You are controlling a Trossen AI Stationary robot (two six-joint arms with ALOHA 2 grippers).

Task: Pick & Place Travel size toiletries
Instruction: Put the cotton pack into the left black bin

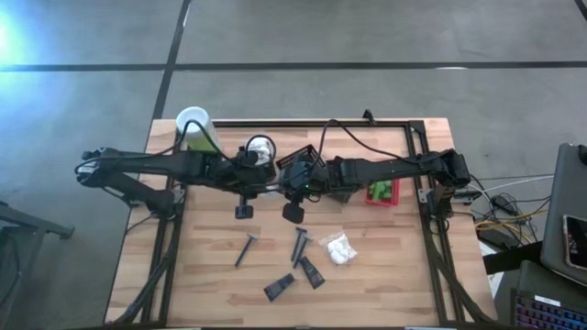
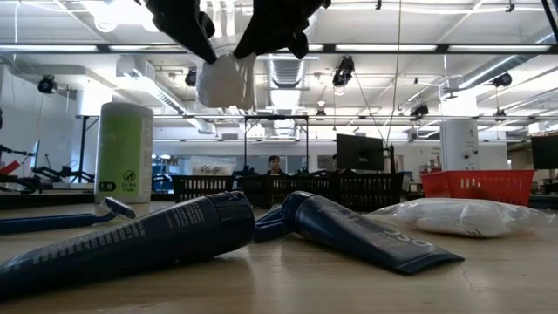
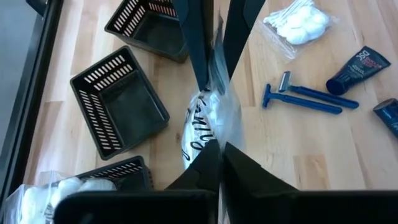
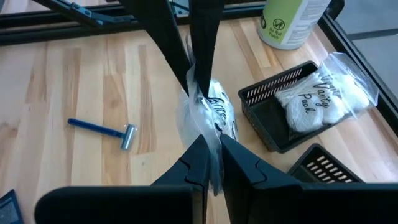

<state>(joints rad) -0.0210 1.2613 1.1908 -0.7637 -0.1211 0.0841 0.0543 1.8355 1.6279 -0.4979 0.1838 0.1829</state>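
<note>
Pouch (image 4: 311,99) w/ "Vanity Pack" script

Bright ceiling strip lights (image 2: 366,48) fill the room evenly and flare white in the low view. A bluish glare (image 1: 11,37) washes the floor's upper left corner from above. Shadows on the desk (image 1: 385,275) are faint. The nearest dark tube (image 2: 131,244) looks soft, out of focus.

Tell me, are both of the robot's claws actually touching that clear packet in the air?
Touching. The left wrist view shows the left end effector pinching the clear packet; the right wrist view shows the right end effector pinching its other end.
</note>
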